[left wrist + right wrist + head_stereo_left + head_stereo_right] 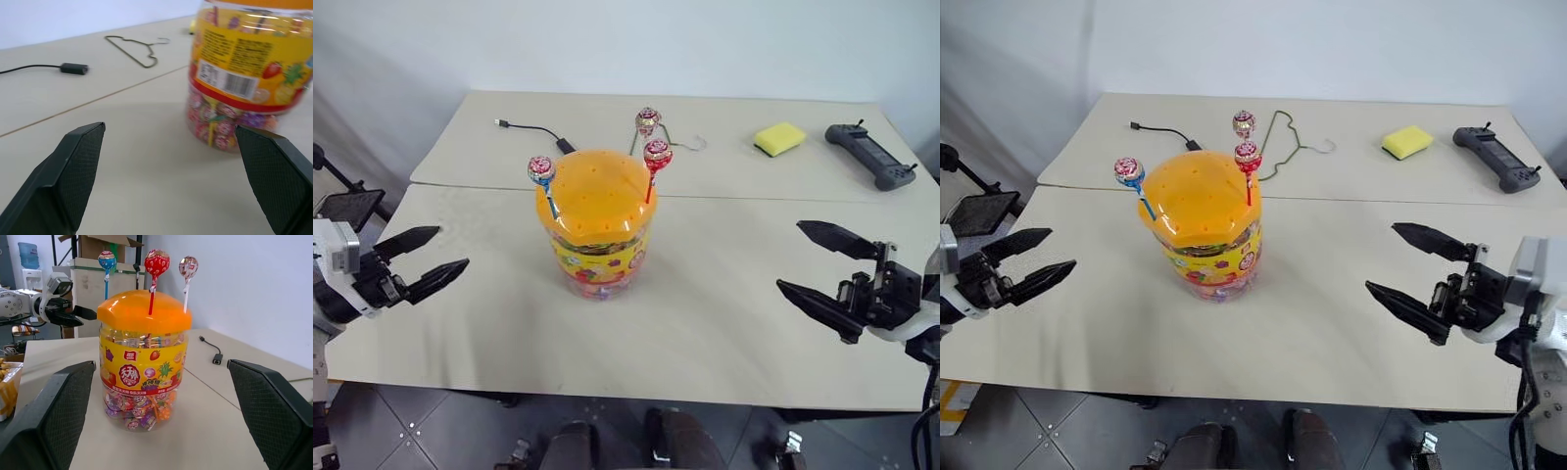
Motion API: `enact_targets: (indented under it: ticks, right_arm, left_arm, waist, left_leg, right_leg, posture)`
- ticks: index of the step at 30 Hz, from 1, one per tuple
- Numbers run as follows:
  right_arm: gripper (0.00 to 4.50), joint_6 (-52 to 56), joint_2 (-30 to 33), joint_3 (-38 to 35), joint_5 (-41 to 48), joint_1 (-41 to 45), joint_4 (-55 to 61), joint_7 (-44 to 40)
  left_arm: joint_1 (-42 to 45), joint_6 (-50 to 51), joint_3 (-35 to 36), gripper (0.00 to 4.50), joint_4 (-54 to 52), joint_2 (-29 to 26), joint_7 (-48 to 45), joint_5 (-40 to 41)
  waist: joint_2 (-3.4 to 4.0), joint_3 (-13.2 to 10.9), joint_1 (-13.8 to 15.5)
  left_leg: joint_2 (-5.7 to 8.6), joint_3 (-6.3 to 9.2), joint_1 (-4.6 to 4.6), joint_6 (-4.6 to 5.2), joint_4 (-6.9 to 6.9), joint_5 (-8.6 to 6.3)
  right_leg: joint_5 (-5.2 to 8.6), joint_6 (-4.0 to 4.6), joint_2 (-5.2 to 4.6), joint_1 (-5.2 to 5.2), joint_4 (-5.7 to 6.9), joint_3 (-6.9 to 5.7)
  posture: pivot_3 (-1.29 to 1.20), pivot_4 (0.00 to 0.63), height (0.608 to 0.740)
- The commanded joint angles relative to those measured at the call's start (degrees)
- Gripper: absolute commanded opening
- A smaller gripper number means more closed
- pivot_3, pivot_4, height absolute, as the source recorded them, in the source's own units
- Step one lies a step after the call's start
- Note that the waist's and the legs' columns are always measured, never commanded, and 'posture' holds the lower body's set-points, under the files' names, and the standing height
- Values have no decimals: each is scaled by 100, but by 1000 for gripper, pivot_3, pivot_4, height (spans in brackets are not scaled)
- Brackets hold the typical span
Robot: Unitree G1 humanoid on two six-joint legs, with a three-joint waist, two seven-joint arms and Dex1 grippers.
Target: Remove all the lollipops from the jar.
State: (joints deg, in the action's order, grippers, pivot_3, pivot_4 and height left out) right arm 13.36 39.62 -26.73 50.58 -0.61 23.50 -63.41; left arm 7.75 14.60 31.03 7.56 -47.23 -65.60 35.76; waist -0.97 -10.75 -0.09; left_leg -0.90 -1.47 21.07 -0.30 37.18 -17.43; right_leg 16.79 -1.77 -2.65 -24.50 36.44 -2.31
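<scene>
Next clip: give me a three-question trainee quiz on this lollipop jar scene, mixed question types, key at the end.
1. How many lollipops stand in the lid of the jar?
2. True or false: the left gripper is shut on a lollipop.
3. Which lies nearest the yellow sponge? A) black controller B) wire hanger C) black cable

Key: 1. Three, on blue, red and pale sticks. 2. False; both the left gripper and the right gripper have open, empty jaws. 3. A.

Both arms raised, jaws wide.
I see my left gripper (423, 256) low on the left and my right gripper (811, 257) low on the right, both empty, fingers spread, pointing inward toward each other.
</scene>
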Motion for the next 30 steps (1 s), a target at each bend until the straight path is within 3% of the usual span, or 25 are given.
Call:
enact_targets:
  ticks: [1,3,9,11,18,23,26,30]
  right_arm:
    - [4500,-228,172,134,-353,-15,-42,-289]
    - [4500,-174,106,140,-228,119,-54,-201]
    - [4500,140,-235,244,659,679,394,206]
    - [4500,246,-337,308,920,830,560,421]
    - [4500,272,-469,709,911,1057,851,499]
    - [4500,241,-445,969,733,1177,830,406]
    - [4500,209,-476,1047,648,1207,794,417]
    - [4500,199,-513,1070,618,1207,809,434]
  left_arm:
    - [51,120,62,4487,-193,-6,-57,240]
    - [291,330,147,4487,-402,61,177,515]
    - [1530,2219,512,4487,-1219,-115,862,2768]
    - [1821,2538,370,4487,-1449,-210,913,3111]
    - [2203,2300,-681,4487,-1754,-333,362,2366]
    - [2609,1316,-1781,4487,-1218,-101,31,965]
    - [2919,1259,-2056,3872,-1089,220,8,856]
    - [3030,1348,-2067,2651,-1044,306,-104,880]
  waist:
    - [0,0,3]
    - [0,0,7]
    - [-21,-3,-9]
    - [-21,-3,-35]
    - [-19,-2,-2]
    - [-19,-2,8]
    - [-21,-3,14]
    - [-23,-3,7]
  left_leg:
    - [0,1,-1,0,0,0]
    - [0,1,0,0,0,0]
    - [0,8,7,0,17,0]
    - [0,4,2,-2,9,0]
    - [2,1,-7,-8,13,3]
    - [6,-4,-2,-6,19,4]
    - [5,-6,6,-3,20,2]
    - [3,-9,9,1,25,0]
  right_leg:
    - [0,0,0,0,0,-1]
    - [0,0,0,0,1,-1]
    - [-3,-5,0,0,15,-7]
    - [-3,-7,1,0,16,-4]
    - [-3,-7,10,1,26,-1]
    - [-3,-6,14,0,21,10]
    - [-3,-7,16,-5,20,11]
    - [-4,-9,18,-5,37,14]
  posture:
    - [0,150,740]
    - [0,150,740]
    - [0,150,740]
    - [0,150,740]
    - [0,150,740]
    - [0,150,740]
    - [0,150,740]
    - [0,150,740]
